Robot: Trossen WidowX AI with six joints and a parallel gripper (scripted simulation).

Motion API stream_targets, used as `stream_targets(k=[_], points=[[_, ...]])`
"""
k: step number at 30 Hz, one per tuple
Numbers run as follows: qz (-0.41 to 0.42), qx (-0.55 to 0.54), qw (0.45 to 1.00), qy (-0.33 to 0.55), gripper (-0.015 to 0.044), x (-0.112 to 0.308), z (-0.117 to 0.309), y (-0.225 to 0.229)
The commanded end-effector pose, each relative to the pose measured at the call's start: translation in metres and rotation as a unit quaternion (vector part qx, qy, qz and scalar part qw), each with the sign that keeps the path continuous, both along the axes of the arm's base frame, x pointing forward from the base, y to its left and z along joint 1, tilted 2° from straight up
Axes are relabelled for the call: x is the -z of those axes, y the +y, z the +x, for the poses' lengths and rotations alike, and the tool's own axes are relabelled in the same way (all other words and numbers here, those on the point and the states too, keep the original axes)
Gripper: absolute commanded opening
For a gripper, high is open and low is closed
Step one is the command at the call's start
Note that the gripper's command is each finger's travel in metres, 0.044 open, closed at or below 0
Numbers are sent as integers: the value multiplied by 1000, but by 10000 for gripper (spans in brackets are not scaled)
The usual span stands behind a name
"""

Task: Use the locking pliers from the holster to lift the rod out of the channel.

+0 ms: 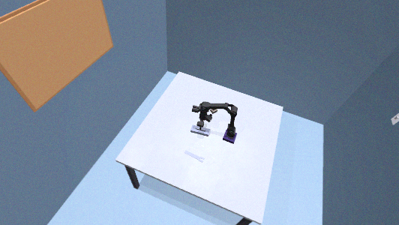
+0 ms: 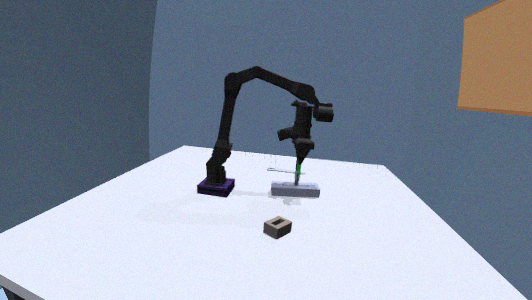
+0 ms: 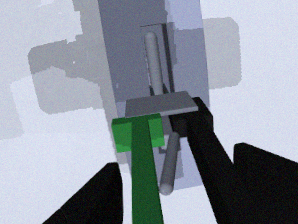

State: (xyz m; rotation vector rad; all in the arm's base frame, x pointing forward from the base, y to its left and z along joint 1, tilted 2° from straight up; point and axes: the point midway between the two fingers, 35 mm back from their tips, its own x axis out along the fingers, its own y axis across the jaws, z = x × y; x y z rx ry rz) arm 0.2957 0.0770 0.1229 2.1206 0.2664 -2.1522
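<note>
Blue-grey walls ring the white surface (image 1: 165,150) (image 2: 165,240), where our claw (image 1: 200,121) (image 2: 299,160) (image 3: 177,163) grips the pliers (image 2: 298,169) (image 3: 142,170); we should lift straight up (no twisting) away from the channel (image 3: 154,60).

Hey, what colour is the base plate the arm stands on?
The base plate is dark purple, clearest in the exterior view.

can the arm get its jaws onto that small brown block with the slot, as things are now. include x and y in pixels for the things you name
Probably not right away: its jaws (image 3: 145,170) are shut on the green-handled pliers (image 3: 142,170), over the pale channel block (image 2: 295,190) (image 3: 186,60), though nothing visible stands around the brown block (image 2: 274,231).
</note>
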Motion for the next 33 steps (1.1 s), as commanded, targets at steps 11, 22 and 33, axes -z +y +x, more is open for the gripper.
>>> stream_targets(k=[11, 22, 33], points=[[-3, 0, 1000, -9, 102, -13, 3, -5], [3, 1, 999, -42, 102, -25, 9, -2], [10, 2, 997, -75, 102, -38, 15, 0]])
